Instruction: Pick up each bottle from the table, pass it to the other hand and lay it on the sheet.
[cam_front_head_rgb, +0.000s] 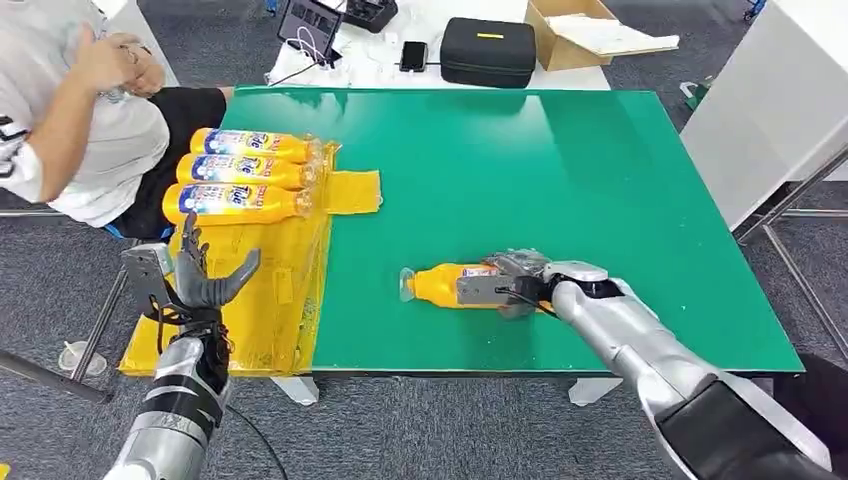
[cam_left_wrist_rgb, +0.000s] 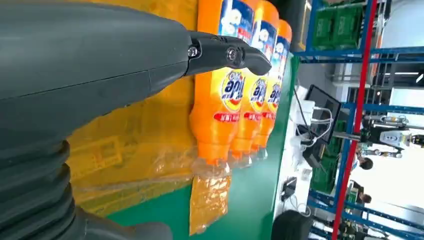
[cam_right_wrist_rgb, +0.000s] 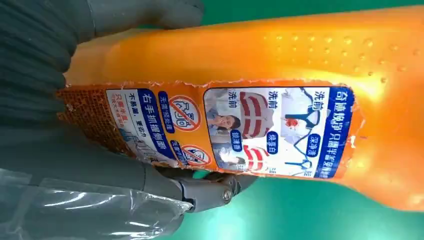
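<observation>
We count four orange bottles in all. Three lie side by side on the yellow sheet (cam_front_head_rgb: 285, 290) at the table's (cam_front_head_rgb: 560, 170) left edge: far bottle (cam_front_head_rgb: 250, 144), middle bottle (cam_front_head_rgb: 240, 170), near bottle (cam_front_head_rgb: 235, 202). Their long axes run left-right across the table, clear caps pointing toward the table's middle, sides touching or nearly so. We see the same three in the left wrist view (cam_left_wrist_rgb: 220, 80).

The fourth bottle (cam_front_head_rgb: 447, 285) lies on its side on the bare green table, near the front edge, well apart from the sheet. Its long axis also runs left-right, clear cap toward the sheet.

Right robot hand (cam_front_head_rgb: 510, 283) reaches in from the lower right with the forearm angled toward the table's middle, fingers wrapped around the fourth bottle's body; the right wrist view shows thumb and fingers on both sides of the labelled bottle (cam_right_wrist_rgb: 260, 90). The bottle looks to be resting on the table.

Left robot hand (cam_front_head_rgb: 205, 272) is held upright over the sheet's near part, fingers spread apart, holding nothing.

One person (cam_front_head_rgb: 70, 110) sits at the table's far left corner.
</observation>
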